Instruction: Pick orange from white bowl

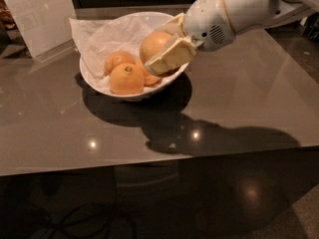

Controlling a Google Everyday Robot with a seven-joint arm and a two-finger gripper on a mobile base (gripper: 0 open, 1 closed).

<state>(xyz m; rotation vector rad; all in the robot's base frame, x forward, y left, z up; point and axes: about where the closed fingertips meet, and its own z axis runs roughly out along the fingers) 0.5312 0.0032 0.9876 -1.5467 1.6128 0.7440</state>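
The white bowl [102, 85], lined with crumpled white paper, stands on the dark table at the upper left. My gripper [162, 46] reaches in from the upper right and is shut on the orange [152, 43], the largest and palest one. It holds the orange just above the bowl's right side. One cream finger [167, 59] lies across the front of the orange. A deeper-orange one with a dark stem dimple [125, 78] sits at the front of the bowl. A smaller one [116, 59] lies behind it.
A further bit of orange fruit [149, 78] shows under the held one. A clear acrylic sign stand [40, 14] stands at the back left. The glossy table [239, 103] extends right and forward, with its front edge near the lower middle.
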